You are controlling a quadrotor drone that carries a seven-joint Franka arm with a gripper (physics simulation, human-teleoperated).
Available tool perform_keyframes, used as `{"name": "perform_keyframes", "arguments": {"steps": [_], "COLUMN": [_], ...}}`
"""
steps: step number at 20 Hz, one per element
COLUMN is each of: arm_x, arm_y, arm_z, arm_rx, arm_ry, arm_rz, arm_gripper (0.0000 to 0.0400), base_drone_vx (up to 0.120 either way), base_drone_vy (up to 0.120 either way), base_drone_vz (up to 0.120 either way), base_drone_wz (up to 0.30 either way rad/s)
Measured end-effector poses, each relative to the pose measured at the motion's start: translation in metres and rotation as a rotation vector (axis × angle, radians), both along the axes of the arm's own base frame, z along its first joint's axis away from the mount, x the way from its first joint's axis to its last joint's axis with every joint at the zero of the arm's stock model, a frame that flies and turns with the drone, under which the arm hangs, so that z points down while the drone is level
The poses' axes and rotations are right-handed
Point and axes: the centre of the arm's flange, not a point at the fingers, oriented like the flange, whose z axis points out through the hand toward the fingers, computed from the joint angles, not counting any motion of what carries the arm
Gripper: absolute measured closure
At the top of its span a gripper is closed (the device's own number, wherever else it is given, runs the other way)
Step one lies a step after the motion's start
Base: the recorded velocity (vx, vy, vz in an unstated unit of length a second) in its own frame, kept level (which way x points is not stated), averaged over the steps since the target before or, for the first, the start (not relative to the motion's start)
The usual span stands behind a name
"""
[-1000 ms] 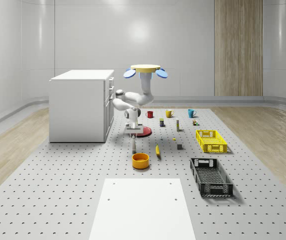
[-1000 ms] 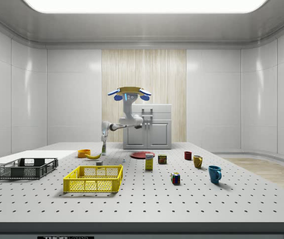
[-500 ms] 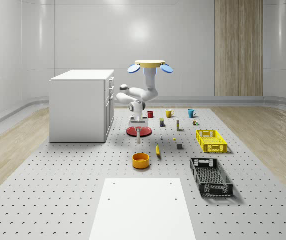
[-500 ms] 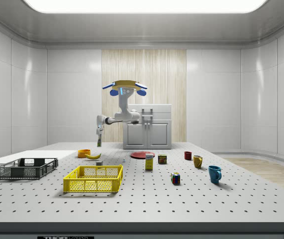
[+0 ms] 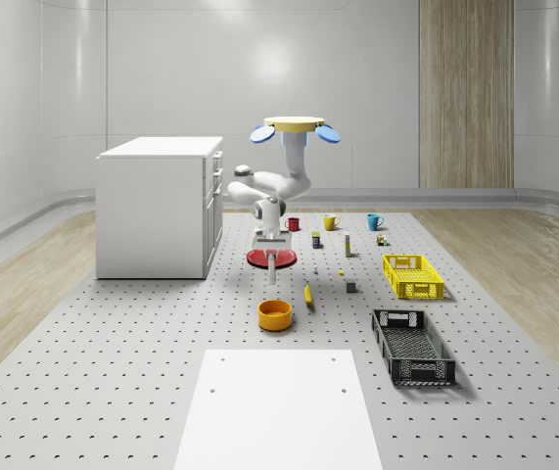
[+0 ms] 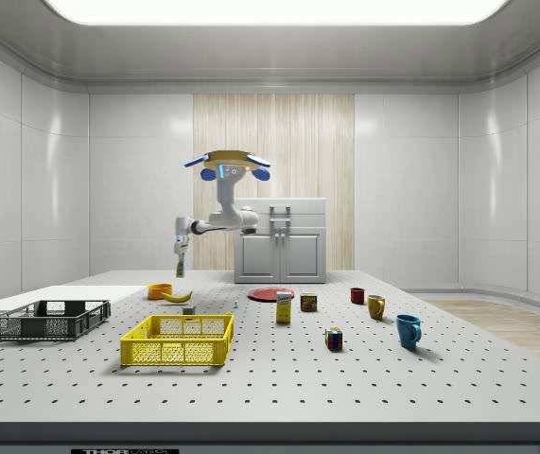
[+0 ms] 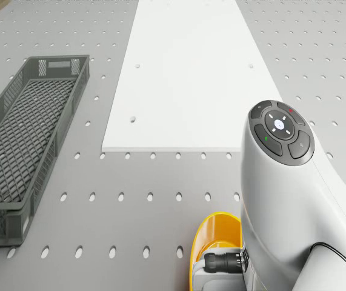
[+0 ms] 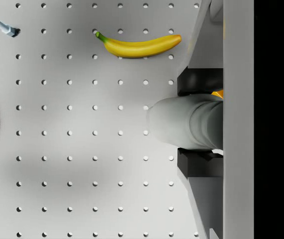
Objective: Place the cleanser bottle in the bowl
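Orange bowl (image 5: 274, 313); yellow banana (image 8: 138, 45) with green stem. Red plate (image 5: 270, 258), yellow crate (image 5: 412, 276), black mesh crate (image 7: 16, 148). Grey table (image 5: 113, 362) dotted with dark holes, white panel (image 7: 188, 73) on top. White arm (image 5: 269, 186), yellow-topped drone (image 5: 295, 126) with blue rotors. White cabinet (image 5: 157, 206); red, yellow and blue mugs (image 5: 330, 222).

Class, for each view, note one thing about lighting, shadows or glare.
Whole-scene view: glare patch on the back wall; black crate casts a dark shadow on the table; drone hovers over the arm. Side view: ceiling light panel glows white. Wrist view: soft shadow dims the table beside the cleanser bottle held in the gripper.
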Motion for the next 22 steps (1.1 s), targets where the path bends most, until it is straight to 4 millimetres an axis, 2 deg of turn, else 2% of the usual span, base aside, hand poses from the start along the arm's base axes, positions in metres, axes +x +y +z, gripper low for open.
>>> {"name": "perform_keyframes", "arguments": {"steps": [11, 15, 17, 22], "arm_x": [0.0000, 0.0000, 0.0000, 0.0000], "arm_y": [0.0000, 0.0000, 0.0000, 0.0000], "arm_z": [-0.0003, -0.0003, -0.0003, -0.0003], "arm_rx": [0.000, 0.000, 0.000, 0.000], "arm_ry": [0.000, 0.000, 0.000, 0.000], "arm_rz": [0.000, 0.000, 0.000, 0.000], "arm_gripper": [0.0248, 0.0248, 0.0248, 0.0248], "base_drone_vx": [0.120, 0.120, 0.020, 0.000], "base_drone_vy": [0.000, 0.100, 0.000, 0.000], "base_drone_vz": [0.000, 0.000, 0.000, -0.120], "base_drone_wz": [0.000, 0.000, 0.000, 0.000]}}
